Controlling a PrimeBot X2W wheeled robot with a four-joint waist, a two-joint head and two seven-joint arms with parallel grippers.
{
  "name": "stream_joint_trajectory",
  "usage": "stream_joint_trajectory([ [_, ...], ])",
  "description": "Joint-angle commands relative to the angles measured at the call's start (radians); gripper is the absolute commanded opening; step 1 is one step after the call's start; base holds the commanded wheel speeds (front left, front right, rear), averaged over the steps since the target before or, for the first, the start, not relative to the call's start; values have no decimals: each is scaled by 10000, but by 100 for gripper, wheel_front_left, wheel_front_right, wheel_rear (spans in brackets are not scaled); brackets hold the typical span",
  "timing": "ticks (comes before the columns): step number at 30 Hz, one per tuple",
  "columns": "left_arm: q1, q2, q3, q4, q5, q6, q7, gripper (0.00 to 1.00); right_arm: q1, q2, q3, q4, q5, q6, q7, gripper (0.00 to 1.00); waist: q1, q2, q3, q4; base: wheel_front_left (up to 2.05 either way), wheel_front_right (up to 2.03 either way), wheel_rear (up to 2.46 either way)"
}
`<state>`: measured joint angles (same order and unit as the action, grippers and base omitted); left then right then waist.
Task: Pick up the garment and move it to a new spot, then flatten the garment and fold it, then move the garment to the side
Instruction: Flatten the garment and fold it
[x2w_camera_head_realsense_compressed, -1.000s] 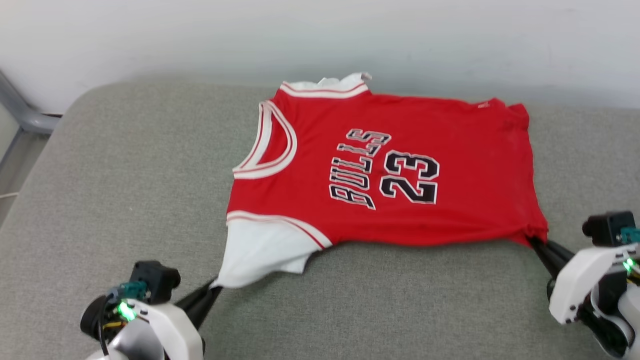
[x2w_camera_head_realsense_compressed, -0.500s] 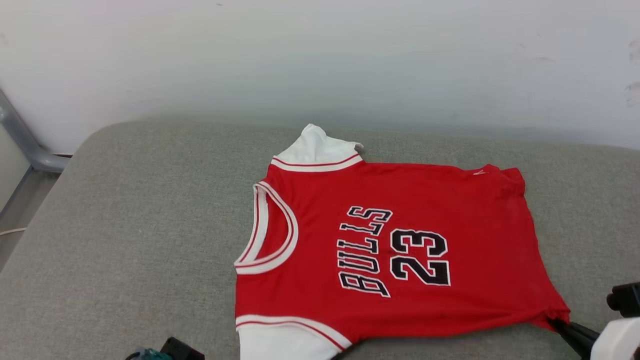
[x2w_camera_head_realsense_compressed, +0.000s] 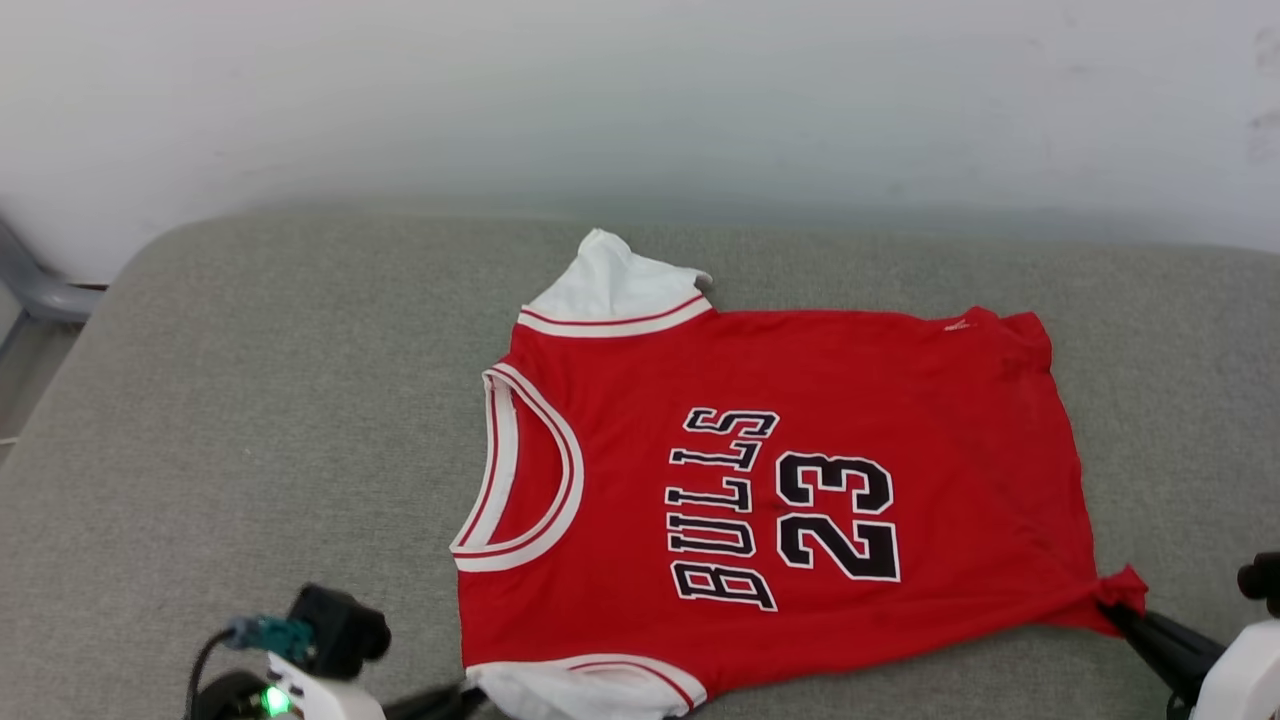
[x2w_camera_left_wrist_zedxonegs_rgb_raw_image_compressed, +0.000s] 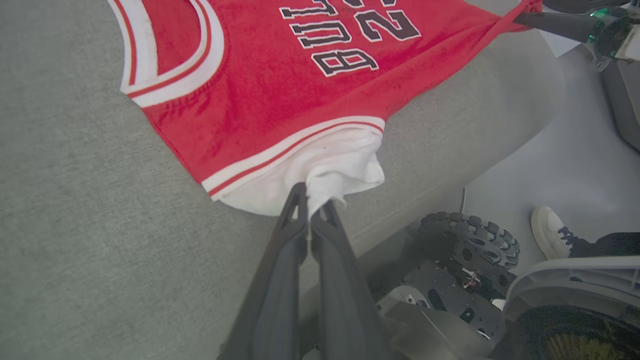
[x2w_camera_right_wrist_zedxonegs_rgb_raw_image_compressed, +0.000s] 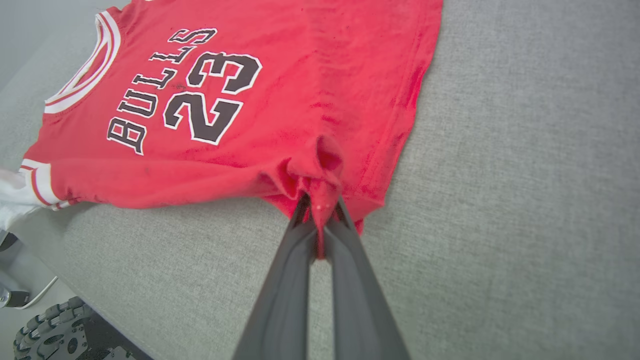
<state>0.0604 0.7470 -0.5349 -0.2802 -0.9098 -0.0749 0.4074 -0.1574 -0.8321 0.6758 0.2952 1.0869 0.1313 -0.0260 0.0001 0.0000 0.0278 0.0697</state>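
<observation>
The garment (x2w_camera_head_realsense_compressed: 780, 480), a red jersey with white sleeves and dark "BULLS 23" lettering, lies spread face up on the grey cushion (x2w_camera_head_realsense_compressed: 250, 400), collar to the left. My left gripper (x2w_camera_head_realsense_compressed: 470, 692) is shut on the near white sleeve at the cushion's front edge; in the left wrist view its fingers (x2w_camera_left_wrist_zedxonegs_rgb_raw_image_compressed: 295, 220) pinch the bunched white cloth of the garment (x2w_camera_left_wrist_zedxonegs_rgb_raw_image_compressed: 280, 90). My right gripper (x2w_camera_head_realsense_compressed: 1110, 608) is shut on the near hem corner; the right wrist view has its fingers (x2w_camera_right_wrist_zedxonegs_rgb_raw_image_compressed: 345, 235) clamping a red fold of the garment (x2w_camera_right_wrist_zedxonegs_rgb_raw_image_compressed: 280, 100). The cloth is stretched between the two grips.
A pale wall (x2w_camera_head_realsense_compressed: 640, 100) rises behind the cushion, and a grey metal frame (x2w_camera_head_realsense_compressed: 40, 295) stands at the far left. Below the cushion's front edge are my base's knobbly wheel (x2w_camera_left_wrist_zedxonegs_rgb_raw_image_compressed: 470, 240) and a person's white shoe (x2w_camera_left_wrist_zedxonegs_rgb_raw_image_compressed: 550, 232) on the floor.
The head camera has shifted, so both grippers sit lower in view. The garment has been drawn a little away from the cushion's back edge, and its far sleeve now lies flatter. Both grips hold.
</observation>
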Motion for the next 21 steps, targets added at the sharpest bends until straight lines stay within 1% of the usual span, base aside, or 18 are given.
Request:
stream_joint_trajectory([
  [1,-347,-102,152,107,91,-31,-148,0,-183,-1,-123,-91,-35,-12,-36,0,-1,0,265,-98,0,0,0],
  [2,-561,-151,245,173,166,-41,-275,0,-252,29,-191,-136,-53,-12,-8,0,-1,0,377,-131,0,0,0],
  [4,-903,-420,509,510,69,142,-536,0,-380,89,-310,-142,-172,-12,82,0,-1,0,557,-192,0,0,0],
  [6,-1291,-442,620,775,231,100,-618,0,-553,168,-398,-144,-318,-12,164,0,-1,0,758,-267,0,0,0],
  [8,-1661,-567,743,1051,260,126,-720,0,-744,302,-510,-141,-397,-12,233,0,-1,0,932,-328,0,0,0],
  [14,-2851,-710,959,1934,699,184,-917,0,-1327,687,-768,139,-583,-12,643,0,-1,0,1424,-487,0,0,0],
  [21,-4201,-928,607,3032,1234,-107,-832,0,-2088,1149,-846,743,-1064,-12,1264,0,-1,0,1921,-632,0,0,0],
])
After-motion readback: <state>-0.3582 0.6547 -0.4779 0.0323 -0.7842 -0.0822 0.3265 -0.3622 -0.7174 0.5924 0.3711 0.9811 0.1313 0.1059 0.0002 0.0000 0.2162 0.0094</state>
